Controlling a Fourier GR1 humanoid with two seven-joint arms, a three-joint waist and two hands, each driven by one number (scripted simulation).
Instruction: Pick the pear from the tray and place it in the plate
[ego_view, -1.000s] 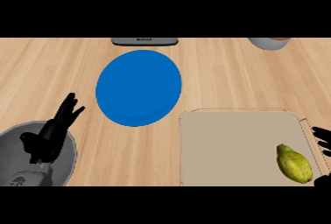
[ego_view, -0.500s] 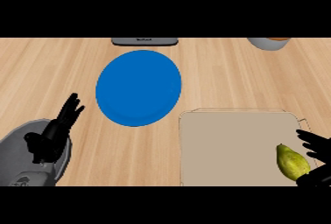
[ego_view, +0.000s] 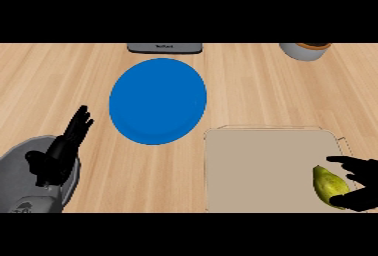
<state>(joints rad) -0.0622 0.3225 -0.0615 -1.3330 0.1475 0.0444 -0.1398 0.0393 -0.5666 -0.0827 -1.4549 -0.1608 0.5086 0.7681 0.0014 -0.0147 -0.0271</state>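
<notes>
Head view: pear (ego_view: 329, 183) betw. right hand (ego_view: 362, 196) fingers (ego_view: 344, 160), thumb.

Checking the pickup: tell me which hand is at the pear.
The right hand, at the tray's right edge, against the pear. The left hand rests open off the tray, left of the blue plate.

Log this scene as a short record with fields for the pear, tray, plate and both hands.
pear: yellow-green pear, lying at the right end of the tray
tray: beige rectangular tray, on the wooden counter
plate: round blue plate, left of and beyond the tray, pear not yet in it
right hand: against the pear's right side
left hand: open, resting lower left, fingers up
</notes>
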